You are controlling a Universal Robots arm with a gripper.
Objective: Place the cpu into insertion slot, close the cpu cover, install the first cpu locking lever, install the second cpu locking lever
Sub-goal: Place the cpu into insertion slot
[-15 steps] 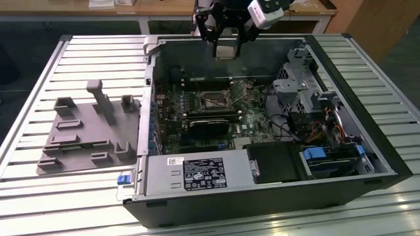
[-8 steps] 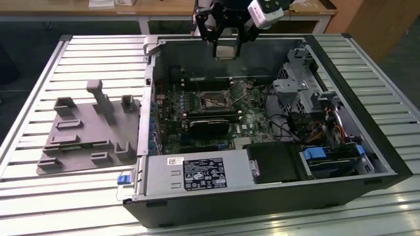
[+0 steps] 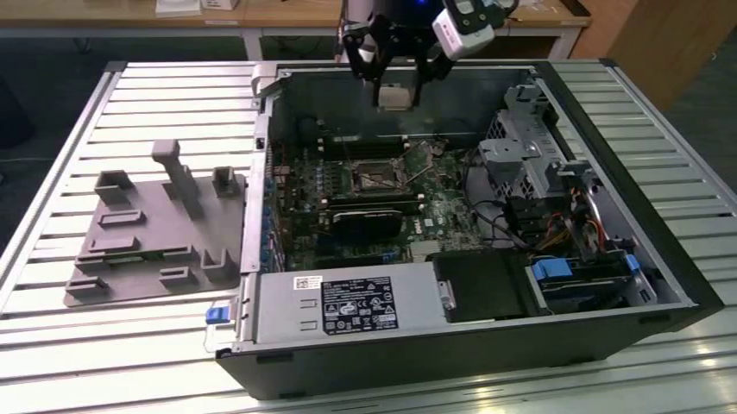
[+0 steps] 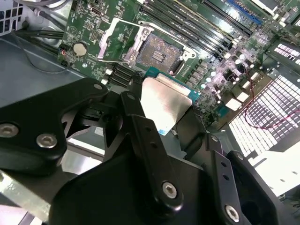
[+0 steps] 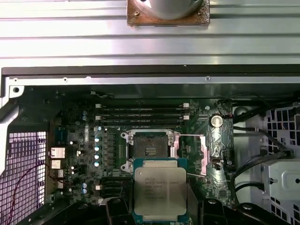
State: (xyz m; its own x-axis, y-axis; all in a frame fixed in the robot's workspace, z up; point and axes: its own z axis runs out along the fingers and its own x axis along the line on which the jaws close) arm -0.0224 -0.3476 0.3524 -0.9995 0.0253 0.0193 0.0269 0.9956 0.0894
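Grey plastic fixture [image 3: 150, 233] sits on the slatted table [image 3: 173, 95], well apart from the gripper [image 3: 395, 86] on the exterior view's left, and looks idle. Next is the open computer case [image 3: 461, 362], with the gripper up over its far side, above the green motherboard [image 3: 345, 198]. The jaws are clamped on the cpu [image 3: 395, 97], with a finger [image 4: 136, 117] pressing each opposite edge in the second wrist view. The silvery top faces up, and the cpu [image 5: 160, 192] is held in the air, clear of the board. The insertion slot [image 5: 150, 150] lies below and just ahead of the held chip. It is empty, with dark contacts bare. The cpu cover [image 4: 105, 42] is swung open beside the slot, not over it. The drive cage [image 3: 541, 147] and cables are well apart from the gripper on the exterior view's right.

Judgement: this is step one, placing the cpu, and it is not seated yet. Cover and both levers are undone. Seating calls for the chip level, squared to the slot's rim and centred over it, then straight down with no sliding across the contacts.
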